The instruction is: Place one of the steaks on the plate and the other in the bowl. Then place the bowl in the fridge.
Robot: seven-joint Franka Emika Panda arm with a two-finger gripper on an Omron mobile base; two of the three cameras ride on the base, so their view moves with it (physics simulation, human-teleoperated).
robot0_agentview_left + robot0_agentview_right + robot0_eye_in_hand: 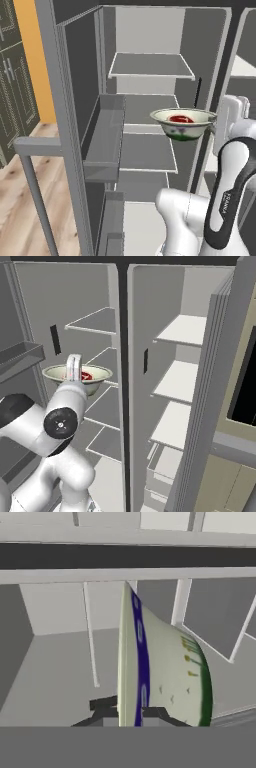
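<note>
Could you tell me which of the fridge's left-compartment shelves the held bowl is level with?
The middle shelf: the bowl, clamped at its rim by the pincer, hangs just before it, below the top shelf.

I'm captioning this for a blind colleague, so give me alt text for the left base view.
The robot's claw holds a pale bowl by its rim, level, with a red steak inside, in front of the open fridge's middle shelves. The grey fridge door with its bins stands open at left, and the white arm rises from the lower right.
</note>
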